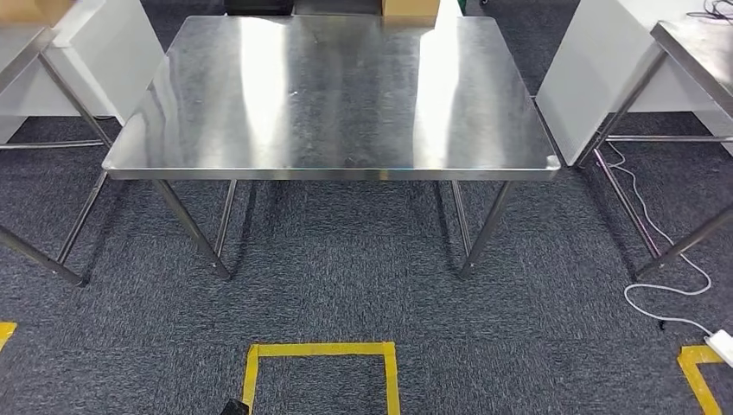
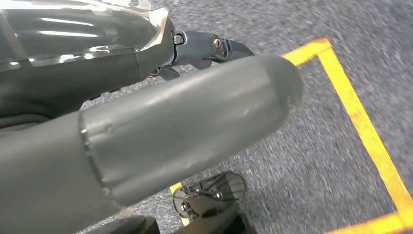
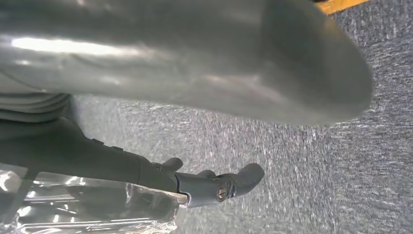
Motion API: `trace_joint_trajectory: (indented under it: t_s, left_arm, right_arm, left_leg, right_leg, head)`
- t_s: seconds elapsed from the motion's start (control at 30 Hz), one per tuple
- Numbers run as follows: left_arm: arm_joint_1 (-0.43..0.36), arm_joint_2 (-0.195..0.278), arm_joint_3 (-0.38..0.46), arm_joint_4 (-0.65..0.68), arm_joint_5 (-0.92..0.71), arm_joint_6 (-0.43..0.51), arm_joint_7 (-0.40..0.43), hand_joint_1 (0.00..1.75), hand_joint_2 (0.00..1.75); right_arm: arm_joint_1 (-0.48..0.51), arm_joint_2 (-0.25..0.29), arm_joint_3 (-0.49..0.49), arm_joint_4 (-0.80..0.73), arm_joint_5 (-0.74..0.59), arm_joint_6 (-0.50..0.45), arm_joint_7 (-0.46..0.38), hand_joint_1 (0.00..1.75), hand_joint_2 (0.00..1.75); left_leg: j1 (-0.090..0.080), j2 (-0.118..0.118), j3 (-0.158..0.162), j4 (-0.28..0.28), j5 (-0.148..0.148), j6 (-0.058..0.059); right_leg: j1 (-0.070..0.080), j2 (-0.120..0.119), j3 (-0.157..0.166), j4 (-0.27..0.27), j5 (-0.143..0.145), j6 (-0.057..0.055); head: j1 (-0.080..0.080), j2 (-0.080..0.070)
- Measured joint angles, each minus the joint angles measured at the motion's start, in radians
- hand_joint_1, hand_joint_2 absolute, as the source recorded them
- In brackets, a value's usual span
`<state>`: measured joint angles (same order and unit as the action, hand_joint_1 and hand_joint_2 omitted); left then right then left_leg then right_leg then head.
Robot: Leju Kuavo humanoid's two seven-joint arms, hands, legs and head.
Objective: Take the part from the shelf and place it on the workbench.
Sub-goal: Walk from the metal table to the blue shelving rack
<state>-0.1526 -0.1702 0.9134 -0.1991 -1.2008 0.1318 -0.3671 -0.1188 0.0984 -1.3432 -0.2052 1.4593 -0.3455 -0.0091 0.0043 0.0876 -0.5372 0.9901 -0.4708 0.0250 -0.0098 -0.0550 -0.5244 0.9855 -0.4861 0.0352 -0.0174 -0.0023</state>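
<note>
The stainless steel workbench [image 1: 333,95] stands straight ahead of me across the carpet, its top bare and shiny. I see no part on it. My left hand [image 2: 185,107] hangs low over the floor, with its thick grey thumb stretched out and its dark fingers [image 2: 214,45] extended apart from it, nothing between them. My right hand [image 3: 204,68] hangs the same way, its dark fingers [image 3: 229,185] straight and nothing in its grasp. Shiny clear wrap covers the base of each hand's fingers.
A yellow tape square [image 1: 320,350] marks the grey carpet in front of me. Steel tables stand at the left [image 1: 17,52] and right [image 1: 700,43], with white panels [image 1: 596,60] beside them. A white cable [image 1: 666,251] runs to a power strip [image 1: 722,346]. A cardboard box [image 1: 411,7] sits behind the workbench.
</note>
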Motion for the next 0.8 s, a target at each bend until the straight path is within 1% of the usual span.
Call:
trace_joint_trajectory:
  t_s: [0.03,0.07,0.1,0.17,0.2,0.23,0.27,0.33,0.47,0.5,0.53,0.6,0.63,0.67,0.7,0.73,0.77,0.8]
  left_arm:
    - [0.0,0.002,0.0,0.0,-0.001,-0.008,-0.003,0.0,0.0]
    - [0.0,0.004,0.0,0.0,-0.001,-0.016,-0.006,0.0,0.0]
    - [0.001,0.007,0.0,0.0,-0.001,-0.021,-0.007,0.0,0.0]
    - [0.004,0.013,-0.001,0.0,-0.002,-0.027,-0.009,0.0,0.0]
    - [0.005,0.015,-0.001,0.0,-0.002,-0.028,-0.009,0.0,0.0]
    - [0.006,0.016,-0.001,0.0,-0.002,-0.029,-0.01,0.0,0.0]
    - [0.007,0.017,-0.001,0.0,-0.003,-0.029,-0.009,0.0,0.0]
    - [0.008,0.017,-0.001,0.0,-0.003,-0.03,-0.01,0.0,0.0]
    - [0.011,0.018,-0.002,0.0,-0.004,-0.035,-0.01,0.0,0.0]
    - [0.012,0.019,-0.002,0.0,-0.004,-0.035,-0.01,0.0,0.0]
    - [0.012,0.02,-0.002,-0.001,-0.004,-0.035,-0.011,0.0,0.0]
    - [0.012,0.021,-0.002,-0.001,-0.004,-0.035,-0.012,0.0,0.0]
    - [0.012,0.02,-0.003,-0.001,-0.004,-0.034,-0.012,0.0,0.0]
    - [0.011,0.019,-0.004,-0.001,-0.004,-0.034,-0.013,0.0,0.0]
    - [0.011,0.018,-0.006,-0.001,-0.004,-0.034,-0.013,0.0,0.0]
    - [0.012,0.018,-0.007,-0.001,-0.004,-0.034,-0.013,0.0,0.0]
    - [0.012,0.018,-0.008,-0.001,-0.004,-0.034,-0.013,0.0,0.0]
    - [0.012,0.018,-0.008,-0.001,-0.004,-0.034,-0.013,0.0,0.0]
  right_arm:
    - [0.002,0.0,0.0,0.0,0.005,0.001,-0.001,0.0,0.0]
    - [0.005,0.0,0.002,0.0,0.012,0.001,-0.002,0.0,0.0]
    - [0.007,0.0,0.004,0.0,0.019,-0.001,-0.002,0.0,0.0]
    - [0.009,0.0,0.01,0.0,0.031,-0.001,-0.002,0.0,0.0]
    - [0.009,0.0,0.014,0.0,0.034,0.0,-0.001,0.0,0.0]
    - [0.009,0.0,0.017,0.0,0.036,0.001,-0.001,0.0,0.0]
    - [0.01,0.0,0.02,0.0,0.037,0.003,-0.001,0.0,0.0]
    - [0.01,0.0,0.023,0.0,0.037,0.005,0.002,0.0,0.0]
    - [0.01,0.0,0.026,0.0,0.037,0.007,0.011,0.0,0.0]
    - [0.01,0.001,0.027,0.0,0.037,0.007,0.012,0.0,0.0]
    - [0.01,0.003,0.027,0.0,0.037,0.007,0.013,0.0,0.0]
    - [0.01,0.006,0.028,0.0,0.037,0.007,0.013,0.0,0.0]
    - [0.01,0.006,0.028,0.0,0.037,0.007,0.014,0.0,0.0]
    - [0.01,0.006,0.028,0.0,0.037,0.007,0.014,0.0,0.0]
    - [0.01,0.006,0.028,0.0,0.037,0.007,0.014,0.0,0.0]
    - [0.011,0.006,0.028,0.0,0.037,0.008,0.014,0.0,0.0]
    - [0.011,0.006,0.028,0.0,0.037,0.01,0.014,0.0,0.0]
    - [0.012,0.005,0.028,0.0,0.037,0.012,0.014,0.0,0.0]
  left_leg:
    - [-0.001,0.005,0.0,0.001,0.0,-0.004]
    - [0.001,0.005,0.0,0.002,-0.001,-0.008]
    - [0.003,-0.005,-0.003,0.007,-0.007,-0.013]
    - [0.006,-0.032,-0.006,0.009,-0.008,-0.004]
    - [0.007,-0.043,-0.008,0.009,-0.006,0.001]
    - [0.008,-0.043,-0.007,0.005,0.001,0.006]
    - [0.009,-0.043,-0.008,0.006,0.002,0.004]
    - [0.01,-0.042,-0.008,0.005,0.005,-0.003]
    - [0.011,-0.042,-0.009,0.004,0.008,-0.007]
    - [0.01,-0.043,-0.01,0.006,0.008,-0.007]
    - [0.009,-0.043,-0.011,0.006,0.011,-0.003]
    - [0.009,-0.042,-0.002,-0.021,0.031,0.011]
    - [0.011,-0.041,0.006,-0.045,0.045,0.019]
    - [0.014,-0.04,0.012,-0.066,0.058,0.024]
    - [0.017,-0.038,0.012,-0.077,0.067,0.024]
    - [0.018,-0.038,0.007,-0.08,0.071,0.024]
    - [0.019,-0.038,0.0,-0.077,0.074,0.021]
    - [0.021,-0.038,-0.009,-0.073,0.076,0.017]
  right_leg:
    - [0.002,0.009,-0.002,0.001,0.003,-0.006]
    - [-0.003,0.016,-0.002,0.001,0.006,-0.012]
    - [-0.004,0.021,-0.002,0.001,0.008,-0.016]
    - [-0.003,0.028,0.001,0.003,0.011,-0.023]
    - [0.002,0.031,-0.001,0.005,0.01,-0.024]
    - [0.005,0.033,-0.003,0.007,0.01,-0.026]
    - [0.007,0.035,-0.004,0.008,0.01,-0.027]
    - [0.008,0.035,-0.007,0.009,0.01,-0.027]
    - [0.009,0.035,-0.009,0.01,0.01,-0.028]
    - [0.006,0.035,-0.009,0.008,0.013,-0.026]
    - [0.003,0.035,-0.008,0.005,0.018,-0.022]
    - [0.0,0.035,-0.005,-0.008,0.026,-0.01]
    - [0.002,0.037,-0.007,-0.006,0.018,-0.007]
    - [0.002,0.04,-0.016,0.015,-0.001,-0.006]
    - [-0.001,0.042,-0.034,0.058,-0.031,-0.009]
    - [-0.005,0.044,-0.055,0.114,-0.063,-0.01]
    - [-0.01,0.045,-0.076,0.17,-0.089,-0.007]
    - [-0.016,0.046,-0.085,0.205,-0.101,0.0]
  head:
    - [-0.001,0.0]
    - [-0.001,0.0]
    - [-0.002,0.0]
    - [-0.003,0.0]
    - [-0.004,0.0]
    - [-0.004,0.0]
    - [-0.004,0.0]
    - [-0.004,0.0]
    - [-0.004,0.0]
    - [-0.004,0.0]
    - [-0.005,0.0]
    - [-0.005,0.0]
    - [-0.005,0.0]
    - [-0.004,0.0]
    - [-0.002,0.0]
    - [-0.001,0.0]
    - [0.0,0.0]
    - [0.0,0.0]
